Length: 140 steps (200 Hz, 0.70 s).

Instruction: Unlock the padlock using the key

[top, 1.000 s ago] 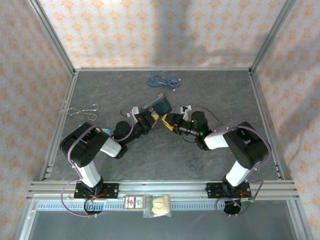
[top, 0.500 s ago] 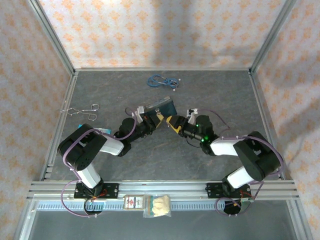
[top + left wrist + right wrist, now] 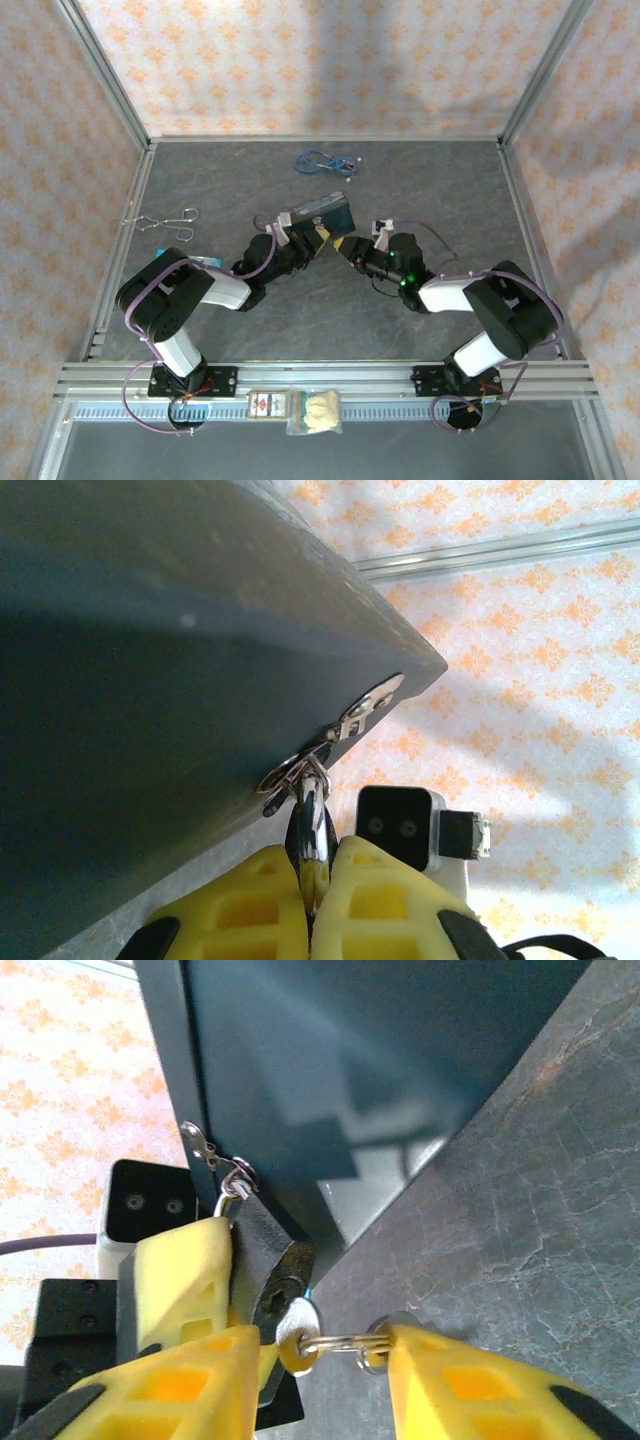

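Left claw [image 3: 315, 852] has its yellow foam jaws closed; right claw [image 3: 325, 1352] faces it with jaws apart, and whether they pinch anything I cannot tell. A dark blue painted tin box [image 3: 328, 211] stands near the grey table's [image 3: 450, 190] centre, at 12 o'clock of both. From its hasp hangs the small dark metal padlock [image 3: 262, 1250], pinched by the left claw. A tiny flat metal key [image 3: 296, 1346] sticks from the keyhole toward 5 o'clock, its thin wire ring [image 3: 345, 1343] touching one right jaw.
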### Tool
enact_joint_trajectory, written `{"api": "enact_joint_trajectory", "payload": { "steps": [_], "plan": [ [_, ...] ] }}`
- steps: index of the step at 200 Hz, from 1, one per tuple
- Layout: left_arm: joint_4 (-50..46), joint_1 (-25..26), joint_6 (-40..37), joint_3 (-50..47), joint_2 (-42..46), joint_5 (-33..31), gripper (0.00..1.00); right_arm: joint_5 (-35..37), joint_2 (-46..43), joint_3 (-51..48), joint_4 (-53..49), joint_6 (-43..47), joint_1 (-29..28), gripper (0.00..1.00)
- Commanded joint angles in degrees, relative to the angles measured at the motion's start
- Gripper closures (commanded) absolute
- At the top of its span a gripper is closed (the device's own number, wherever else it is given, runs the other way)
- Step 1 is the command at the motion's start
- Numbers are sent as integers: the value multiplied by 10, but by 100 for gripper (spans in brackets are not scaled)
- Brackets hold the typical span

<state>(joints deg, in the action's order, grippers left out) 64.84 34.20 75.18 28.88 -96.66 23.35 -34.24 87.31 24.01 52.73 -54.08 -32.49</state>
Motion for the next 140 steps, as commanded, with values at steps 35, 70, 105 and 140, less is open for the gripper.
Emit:
{"api": "enact_joint_trajectory", "payload": {
  "steps": [35, 70, 105, 140],
  "plan": [
    [35, 13, 24, -12, 9, 7, 100, 13, 14, 28, 38, 11, 0, 65],
    [29, 13, 21, -23, 17, -1, 100, 8, 9, 18, 61, -3, 8, 50],
    [34, 13, 23, -24, 14, -2, 100, -13, 14, 14, 93, -25, 8, 58],
    [32, 13, 23, -22, 15, -2, 100, -22, 26, 11, 111, -38, 3, 69]
  ]
}}
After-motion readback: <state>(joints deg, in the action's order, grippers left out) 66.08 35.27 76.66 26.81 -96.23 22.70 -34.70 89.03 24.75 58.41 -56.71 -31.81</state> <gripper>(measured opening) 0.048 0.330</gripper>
